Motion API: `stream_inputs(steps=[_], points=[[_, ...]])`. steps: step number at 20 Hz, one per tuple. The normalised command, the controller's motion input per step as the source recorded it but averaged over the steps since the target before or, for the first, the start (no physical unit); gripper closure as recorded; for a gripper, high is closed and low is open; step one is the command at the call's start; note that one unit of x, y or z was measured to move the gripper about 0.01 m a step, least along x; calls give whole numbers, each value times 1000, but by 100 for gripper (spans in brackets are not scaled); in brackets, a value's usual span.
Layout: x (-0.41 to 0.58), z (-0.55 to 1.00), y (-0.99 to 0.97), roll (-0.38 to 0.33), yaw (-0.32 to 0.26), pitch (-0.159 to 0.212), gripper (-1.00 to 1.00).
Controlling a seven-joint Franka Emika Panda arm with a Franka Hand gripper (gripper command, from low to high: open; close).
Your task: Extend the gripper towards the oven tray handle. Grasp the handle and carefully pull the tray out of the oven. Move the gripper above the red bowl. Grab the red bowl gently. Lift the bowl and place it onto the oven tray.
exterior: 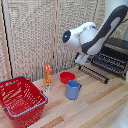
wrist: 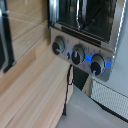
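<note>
Pale wooden table before a wicker screen; hand's state unclear.

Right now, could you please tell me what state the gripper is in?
Gripper: cannot be told; it hangs near the tray, fingers unclear.

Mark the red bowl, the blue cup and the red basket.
red bowl (exterior: 67,77): exterior view, middle of the bowl.
blue cup (exterior: 73,90): exterior view, on its side wall.
red basket (exterior: 31,107): exterior view, on its front mesh wall.
</note>
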Motion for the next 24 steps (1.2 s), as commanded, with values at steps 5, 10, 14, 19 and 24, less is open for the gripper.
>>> stream_inputs(steps=[5, 10, 14, 19, 24], points=[[0, -57, -784, -115, 48, -43, -100], [32, -112, -767, -37, 46, -14, -100], [112, -151, -737, 0, 49, -3, -100], [163, -117, -747, 0, 39, 0, -100], [178, -90, -681, -20, 5, 0, -100]])
